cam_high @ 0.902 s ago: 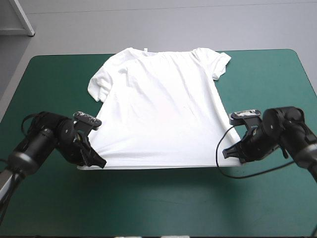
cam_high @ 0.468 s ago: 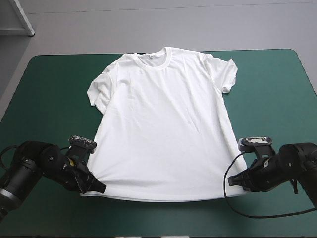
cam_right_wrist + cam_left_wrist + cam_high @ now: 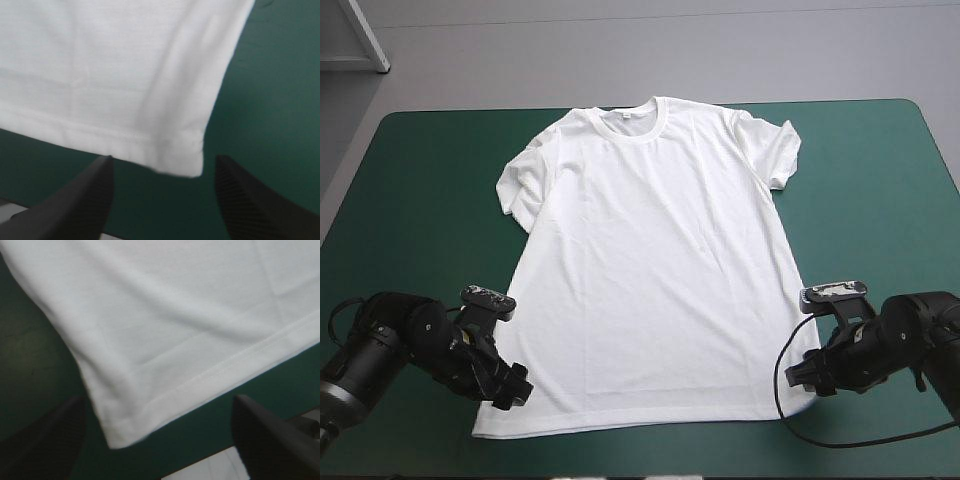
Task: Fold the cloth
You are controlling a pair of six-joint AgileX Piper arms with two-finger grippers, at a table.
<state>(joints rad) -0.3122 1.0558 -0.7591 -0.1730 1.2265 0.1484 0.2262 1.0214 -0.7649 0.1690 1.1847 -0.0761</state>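
Note:
The white T-shirt (image 3: 650, 260) lies spread flat on the teal-green cover (image 3: 420, 200), collar toward the far edge and hem toward the near edge. My left gripper (image 3: 510, 385) sits at the hem's left corner and my right gripper (image 3: 802, 375) at the hem's right corner. In the left wrist view the T-shirt (image 3: 175, 315) ends in a loose corner lying between the wide-apart fingers of the left gripper (image 3: 157, 447), untouched. The right wrist view shows the same: the T-shirt (image 3: 115, 75) corner rests just ahead of the open right gripper (image 3: 162, 200).
Bare teal-green cover runs along both sides of the T-shirt and in a narrow strip by the near edge. A pale table corner (image 3: 360, 40) stands beyond the far left edge.
Both grippers drew the hem toward the near edge, then opened and let go of its corners. The T-shirt now lies flat with the collar showing.

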